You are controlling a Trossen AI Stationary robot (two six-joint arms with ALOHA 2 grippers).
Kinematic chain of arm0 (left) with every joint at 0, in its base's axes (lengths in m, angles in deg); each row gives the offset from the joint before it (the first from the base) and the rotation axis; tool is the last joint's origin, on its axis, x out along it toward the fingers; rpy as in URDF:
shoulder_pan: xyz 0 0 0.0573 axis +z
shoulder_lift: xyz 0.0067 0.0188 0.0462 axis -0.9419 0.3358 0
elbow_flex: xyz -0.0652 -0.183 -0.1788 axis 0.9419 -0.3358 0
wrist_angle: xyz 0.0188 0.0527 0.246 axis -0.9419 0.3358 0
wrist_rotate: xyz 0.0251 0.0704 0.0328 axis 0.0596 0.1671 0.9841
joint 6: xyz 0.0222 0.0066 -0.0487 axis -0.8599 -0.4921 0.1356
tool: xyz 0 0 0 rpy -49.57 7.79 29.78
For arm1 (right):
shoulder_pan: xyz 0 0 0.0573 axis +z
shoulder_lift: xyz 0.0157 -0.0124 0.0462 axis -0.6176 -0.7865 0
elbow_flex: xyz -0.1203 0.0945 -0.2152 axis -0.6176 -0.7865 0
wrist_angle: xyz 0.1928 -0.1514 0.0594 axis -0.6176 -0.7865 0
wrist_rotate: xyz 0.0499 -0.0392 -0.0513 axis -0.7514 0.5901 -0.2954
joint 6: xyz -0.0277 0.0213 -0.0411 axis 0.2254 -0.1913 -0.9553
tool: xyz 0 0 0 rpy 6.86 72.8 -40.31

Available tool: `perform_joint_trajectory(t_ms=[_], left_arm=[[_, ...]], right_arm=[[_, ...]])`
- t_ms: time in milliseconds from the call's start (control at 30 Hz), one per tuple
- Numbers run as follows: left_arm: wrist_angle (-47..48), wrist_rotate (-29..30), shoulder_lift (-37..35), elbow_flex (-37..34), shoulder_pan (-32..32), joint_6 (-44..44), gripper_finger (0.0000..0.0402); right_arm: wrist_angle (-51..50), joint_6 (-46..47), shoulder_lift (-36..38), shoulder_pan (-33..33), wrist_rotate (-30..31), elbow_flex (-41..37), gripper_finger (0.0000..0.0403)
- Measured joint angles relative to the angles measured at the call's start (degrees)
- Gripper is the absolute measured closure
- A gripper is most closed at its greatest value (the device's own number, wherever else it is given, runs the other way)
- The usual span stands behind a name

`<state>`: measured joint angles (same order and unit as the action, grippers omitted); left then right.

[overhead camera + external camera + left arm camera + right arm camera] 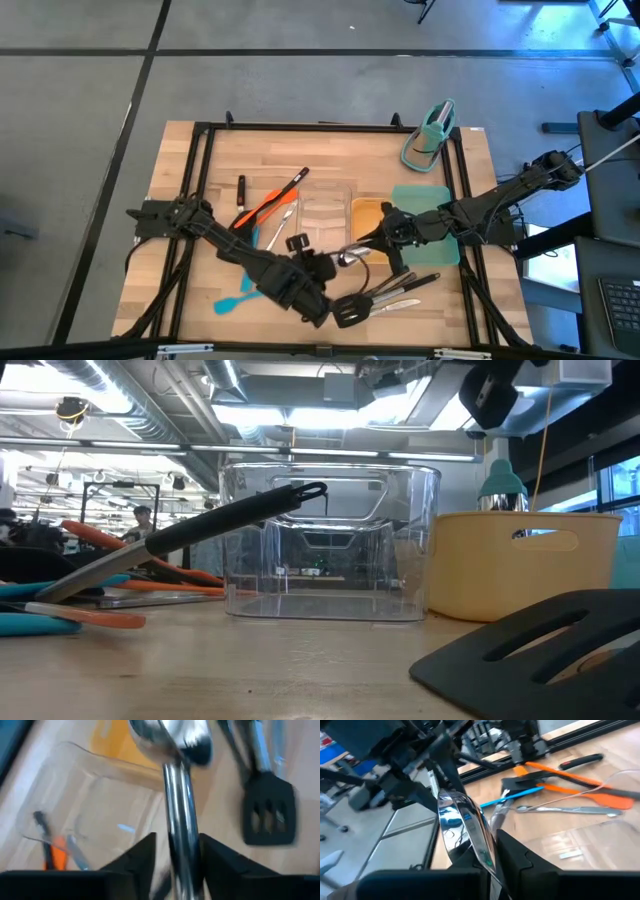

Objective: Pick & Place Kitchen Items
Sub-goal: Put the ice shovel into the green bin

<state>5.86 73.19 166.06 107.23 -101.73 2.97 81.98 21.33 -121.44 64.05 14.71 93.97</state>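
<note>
High view: both arms meet over the front middle of the wooden table (180, 200). A shiny steel spoon (350, 256) hangs between the left gripper (322, 268) and the right gripper (375, 240), just in front of the clear tray (325, 190) and the yellow tray (362, 208). This reads as a hand-over. Judgement: the left should let go only once the right has a firm pinch, then back straight off along the handle so the spoon does not twist.

Low view: the right gripper shows at the top right. A black-handled utensil (220, 525) leans against the clear tray; orange tongs (150, 565) and a blue spatula (40, 622) lie at the left, a black slotted turner (540, 650) close at the right. Behind: a workshop hall with ceiling lights, and a person far off.

Left wrist view: the spoon handle runs between the two dark fingers (135, 857), with a gap on each side; jaws parted, grip loosened.

Right wrist view: the right jaws are pinched tight on the spoon's bowl end. Beyond lie an orange spatula (600, 795), a flat steel utensil (565, 810) and the left arm.

Surface: pale butcher-block in a black frame, grey floor around; a teal stand (432, 135) at the far right corner.
</note>
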Motion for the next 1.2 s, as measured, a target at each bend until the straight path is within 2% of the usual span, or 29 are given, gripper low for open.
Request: perform_joint_trajectory(t_ms=[133, 200, 267, 400, 567, 833, 1000, 1067, 1200], left_arm=[[7.3, 1.6, 0.0, 3.7, -1.8, 5.1, 0.0200], [11.2, 3.2, 0.0, 5.4, -2.9, 8.6, 0.0192], [10.2, 4.7, -0.6, 5.9, -4.3, 9.3, 0.0191], [10.5, 7.7, -1.4, 5.8, -7.1, 12.2, 0.0197], [10.5, 9.5, -1.3, 5.7, -10.2, 13.9, 0.0206], [10.5, 14.5, -1.1, 4.6, -15.0, 15.9, 0.0209], [10.5, 16.1, -0.7, 4.5, -17.3, 16.5, 0.0213], [10.5, 16.2, -0.6, 4.5, -18.0, 16.5, 0.0212], [10.5, 17.3, -0.3, 4.5, -19.1, 16.5, 0.0212]], right_arm=[[-0.7, 0.9, 0.1, 0.0, 0.1, 0.0, 0.0387], [-2.1, 2.4, 0.2, -0.1, 0.3, 0.0, 0.0387], [-5.8, 4.6, 0.6, -0.2, 0.9, 0.5, 0.0387], [-24.5, 10.2, 0.9, -0.9, 1.5, 6.9, 0.0387], [-49.5, 19.2, 1.0, -0.7, 7.0, 19.0, 0.0387], [-77.4, 28.9, 1.1, 0.1, 9.0, 35.9, 0.0387], [-95.5, 38.7, 1.0, -0.5, 8.9, 43.1, 0.0387], [-100.1, 42.5, 1.0, -0.7, 7.6, 44.4, 0.0387], [-99.4, 42.9, 1.4, -2.0, 2.0, 43.8, 0.0387]])
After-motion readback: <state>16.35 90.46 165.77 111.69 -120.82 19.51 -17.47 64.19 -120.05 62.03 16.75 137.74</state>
